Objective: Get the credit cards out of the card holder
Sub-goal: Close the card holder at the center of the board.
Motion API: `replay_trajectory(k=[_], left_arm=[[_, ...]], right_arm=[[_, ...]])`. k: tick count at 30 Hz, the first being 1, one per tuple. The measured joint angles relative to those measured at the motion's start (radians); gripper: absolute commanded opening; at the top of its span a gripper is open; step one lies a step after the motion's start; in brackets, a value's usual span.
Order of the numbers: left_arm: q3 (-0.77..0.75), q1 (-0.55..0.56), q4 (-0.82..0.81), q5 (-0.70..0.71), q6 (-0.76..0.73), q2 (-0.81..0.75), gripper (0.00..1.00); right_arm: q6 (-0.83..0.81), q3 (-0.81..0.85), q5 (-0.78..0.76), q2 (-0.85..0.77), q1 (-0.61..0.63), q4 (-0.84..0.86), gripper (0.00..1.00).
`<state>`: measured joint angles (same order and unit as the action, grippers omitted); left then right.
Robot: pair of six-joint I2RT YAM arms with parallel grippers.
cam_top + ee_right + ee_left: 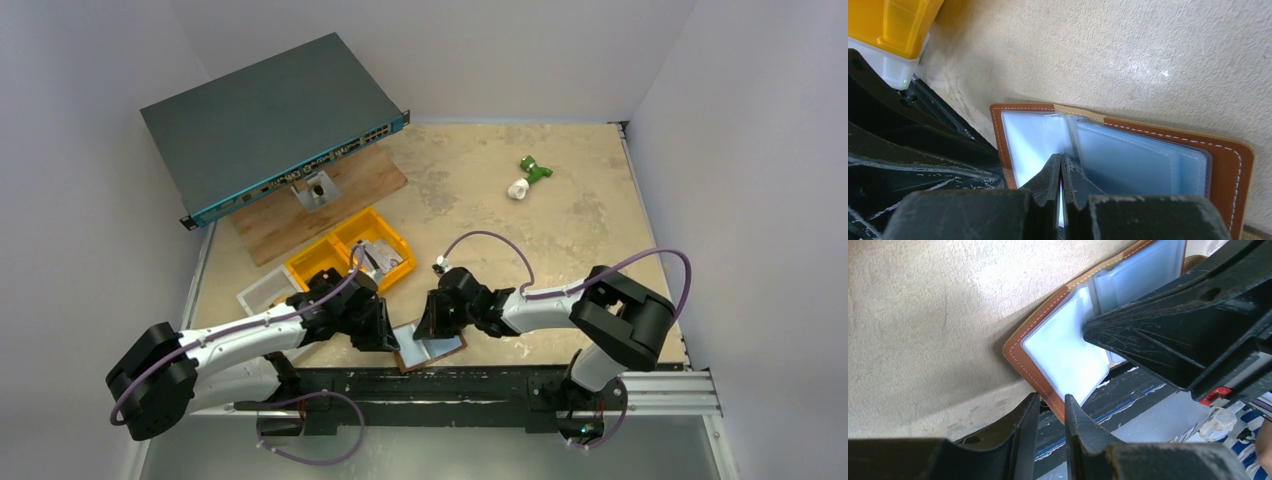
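Two grippers meet over the card holder, which lies open at the middle of the table's near edge, seen from above. My left gripper is at its left side, my right gripper at its right. A yellow bin sits just behind my left arm, toward the table's left edge. A grey network switch stands over a wooden board in the far left corner. A green-and-white part lies toward the far right corner.

Left wrist camera: my left fingers stand a narrow gap apart, and the card holder's brown stitched edge reaches into that gap. Whether they pinch it I cannot tell. My right gripper rests on the clear sleeves from the right.

Right wrist camera: my right fingers are pressed together, their tips on the sleeves at the fold. The credit cards, pale blue, sit inside the sleeves on both halves of the holder.
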<state>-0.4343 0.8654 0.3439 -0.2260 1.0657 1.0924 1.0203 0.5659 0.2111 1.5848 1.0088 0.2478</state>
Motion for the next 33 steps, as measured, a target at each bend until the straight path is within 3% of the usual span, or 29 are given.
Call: replay_trajectory(k=[13,24,33], left_arm=[[-0.05,0.0,0.028,0.003,0.016,-0.013,0.04],[-0.142,0.0,0.078,0.044,0.015,0.03,0.03],[-0.233,0.001,0.092,0.062,-0.004,0.105,0.0]], right_arm=[[0.005,-0.001,0.0,0.0,-0.001,0.0,0.0],[0.019,-0.002,0.0,-0.027,-0.001,-0.013,0.0],[0.031,0.002,-0.019,-0.173,-0.001,-0.103,0.0]])
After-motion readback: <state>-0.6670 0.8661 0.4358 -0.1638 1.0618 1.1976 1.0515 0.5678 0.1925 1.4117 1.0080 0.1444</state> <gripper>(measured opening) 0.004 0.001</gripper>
